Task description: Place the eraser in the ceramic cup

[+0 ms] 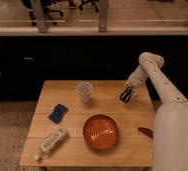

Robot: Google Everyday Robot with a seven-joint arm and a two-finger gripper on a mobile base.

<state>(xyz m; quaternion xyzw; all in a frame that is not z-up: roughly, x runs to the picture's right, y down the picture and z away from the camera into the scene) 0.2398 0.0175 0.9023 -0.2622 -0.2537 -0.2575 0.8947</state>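
The ceramic cup (84,92) is small, pale and handleless, and stands upright at the back middle of the wooden table (72,150). My gripper (127,94) hangs low over the table's back right part, about a cup's width or two to the right of the cup, pointing down. Its tip is dark with pale marks. No eraser shows lying apart on the table, and I cannot tell whether the dark shape at the gripper's tip is the eraser.
A wide orange-red bowl (101,132) sits at the front middle. A blue flat pad (58,113) lies at the left, and a white tube (52,142) at the front left. A slim red-brown thing (146,132) lies near the right edge. My white arm (174,125) covers the right side.
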